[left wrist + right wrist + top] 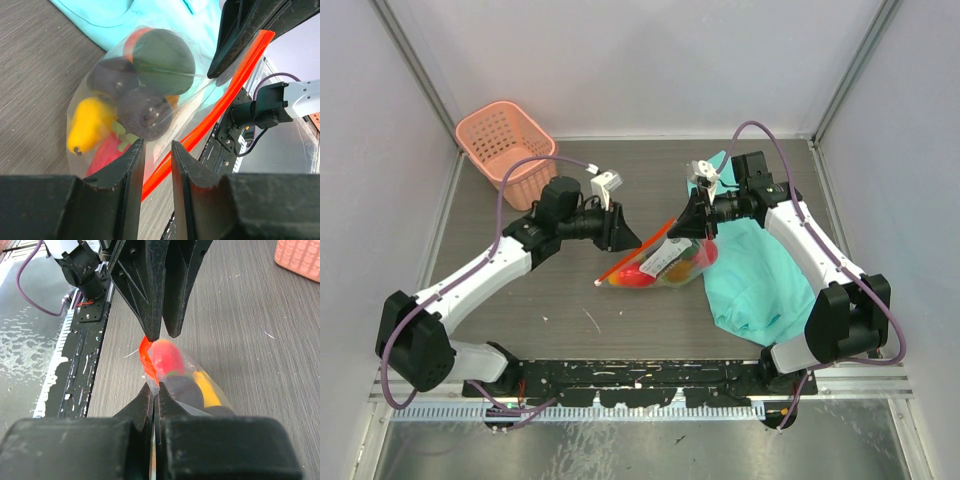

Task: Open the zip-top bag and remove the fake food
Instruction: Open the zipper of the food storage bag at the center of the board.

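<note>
Right hand: pressed together, pinching the zip-top bag at one end of its red strip.
Left hand: narrowly spread, with the strip crossing its gap.
Strip axis: runs from hand to hand.

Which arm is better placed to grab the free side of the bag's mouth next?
Left. The left hand stands slightly open right at the red zip strip of the zip-top bag, ready to close. The right hand is shut on the bag's edge, so it serves best as the anchor.
</note>
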You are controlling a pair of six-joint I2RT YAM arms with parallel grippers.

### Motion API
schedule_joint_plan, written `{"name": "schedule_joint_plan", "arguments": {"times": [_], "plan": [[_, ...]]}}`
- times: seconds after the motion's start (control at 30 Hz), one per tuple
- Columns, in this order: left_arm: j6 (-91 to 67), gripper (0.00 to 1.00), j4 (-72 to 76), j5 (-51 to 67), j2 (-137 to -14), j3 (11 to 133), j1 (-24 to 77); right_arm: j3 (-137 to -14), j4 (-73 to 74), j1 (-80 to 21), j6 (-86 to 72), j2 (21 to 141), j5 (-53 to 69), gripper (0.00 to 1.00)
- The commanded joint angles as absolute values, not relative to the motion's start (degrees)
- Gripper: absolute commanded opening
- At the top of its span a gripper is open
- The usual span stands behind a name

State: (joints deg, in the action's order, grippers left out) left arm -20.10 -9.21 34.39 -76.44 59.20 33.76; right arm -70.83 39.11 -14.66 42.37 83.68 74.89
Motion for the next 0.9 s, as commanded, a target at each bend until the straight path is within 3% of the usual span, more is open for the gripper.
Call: {"name": "schedule_joint_plan", "arguments": {"times": [0.0,0.87], "plan": [[-19.32,0.29,-6.74,36.22,-76.21,59.77,34.28,-73.36,39.46,-15.07,43.4,83.84,75.98,0.01],[-17.33,0.41,-7.21,38.89,-73.59,56.96,35.27,-73.65,39.95,-15.26,43.61,83.94,76.08,0.01]]}}
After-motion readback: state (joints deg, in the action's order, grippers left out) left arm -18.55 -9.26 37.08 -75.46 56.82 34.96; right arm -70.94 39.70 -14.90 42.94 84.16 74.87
